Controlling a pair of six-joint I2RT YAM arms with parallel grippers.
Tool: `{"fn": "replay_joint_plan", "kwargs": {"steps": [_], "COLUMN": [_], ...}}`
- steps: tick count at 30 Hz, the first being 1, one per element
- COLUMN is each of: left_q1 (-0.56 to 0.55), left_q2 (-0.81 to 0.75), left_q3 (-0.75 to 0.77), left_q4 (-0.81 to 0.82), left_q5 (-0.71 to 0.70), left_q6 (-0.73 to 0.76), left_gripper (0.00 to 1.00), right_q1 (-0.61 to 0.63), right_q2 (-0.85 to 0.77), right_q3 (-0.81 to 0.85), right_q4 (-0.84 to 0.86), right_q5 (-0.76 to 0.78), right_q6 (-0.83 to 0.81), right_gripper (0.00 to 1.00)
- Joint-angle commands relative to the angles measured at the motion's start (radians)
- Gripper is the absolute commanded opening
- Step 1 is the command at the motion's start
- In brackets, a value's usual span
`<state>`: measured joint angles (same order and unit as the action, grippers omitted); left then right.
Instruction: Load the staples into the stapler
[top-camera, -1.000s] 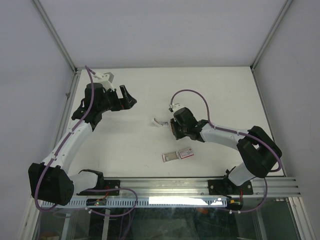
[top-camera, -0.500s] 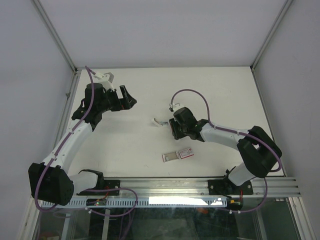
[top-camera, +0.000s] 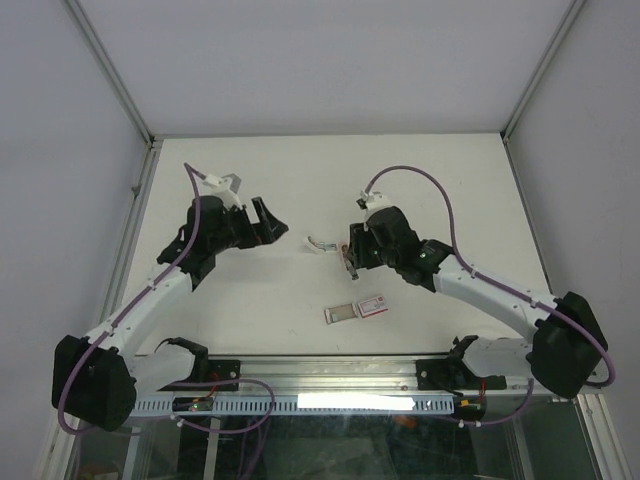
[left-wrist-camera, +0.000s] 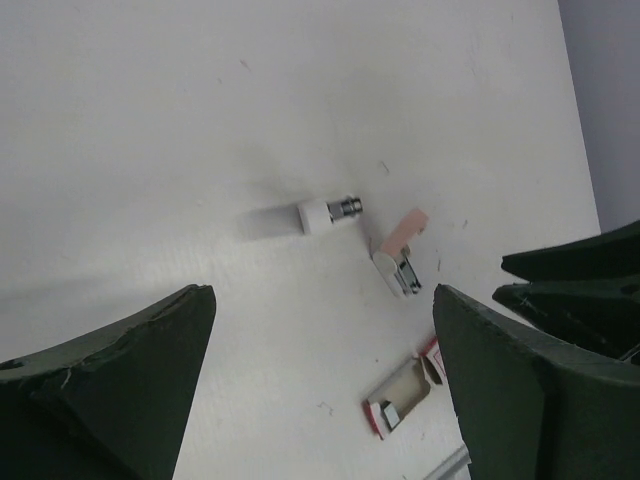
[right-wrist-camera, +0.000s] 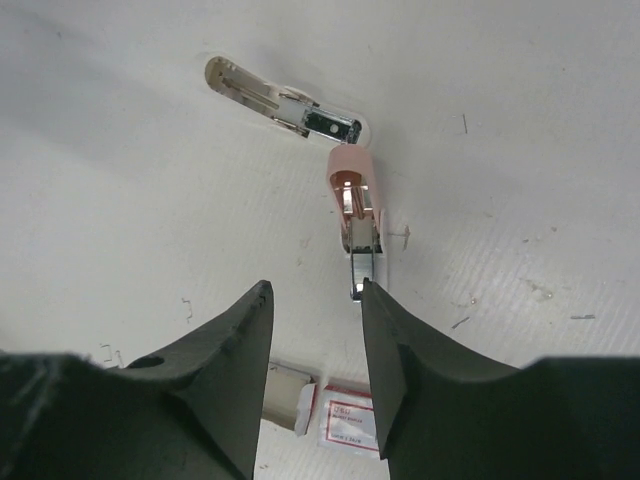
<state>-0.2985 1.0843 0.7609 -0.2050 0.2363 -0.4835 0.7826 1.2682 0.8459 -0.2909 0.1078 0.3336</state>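
Looking down, we saw both released: right hand (right-wrist-camera: 315, 287) by the slim pink-and-chrome stapler (right-wrist-camera: 352, 185), left hand (left-wrist-camera: 322, 290) over matte worktop (left-wrist-camera: 150, 120).

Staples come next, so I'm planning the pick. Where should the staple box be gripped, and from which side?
Take the staple box from straight above, pinching its red-pink sleeve across the long edges: it lies flat and its grey tray sits separate just off one end, so an end-on pinch would likely bump that.
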Motion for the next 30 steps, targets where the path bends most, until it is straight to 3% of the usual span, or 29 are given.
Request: {"fn": "replay_joint_plan", "kwargs": {"steps": [1,7,16,30], "left_q1": [-0.162,-0.287,-0.297,-0.297], "left_q2": [-0.012,0.053,0.063,0.036], "left_q3": [-0.127,-0.211,-0.233,-0.251], "left_q4": [0.187,0.315,0.339,0.338], "left_q5": [-0.065,-0.128,-0.155,-0.161], "left_q6": [-0.187,-0.291,-0.293,-0.282], "left_gripper": [0.93,0.92,0.94,0.96], "right_q1": [0.017,0.161,0.351,0.423], "right_q2": [-0.08,-0.05,0.15,0.284], "right_q3": [-0.056,-0.061,0.034,0.121], "right_q4": [-0.045,-0.138,-0.191,-0.255], "right_q5": [-0.028,0.103,0.209,0.249], "right_q6": [0.113,0.294,0.483,0.528], "right_gripper": [0.43,0.42,0.37,0.33]}}
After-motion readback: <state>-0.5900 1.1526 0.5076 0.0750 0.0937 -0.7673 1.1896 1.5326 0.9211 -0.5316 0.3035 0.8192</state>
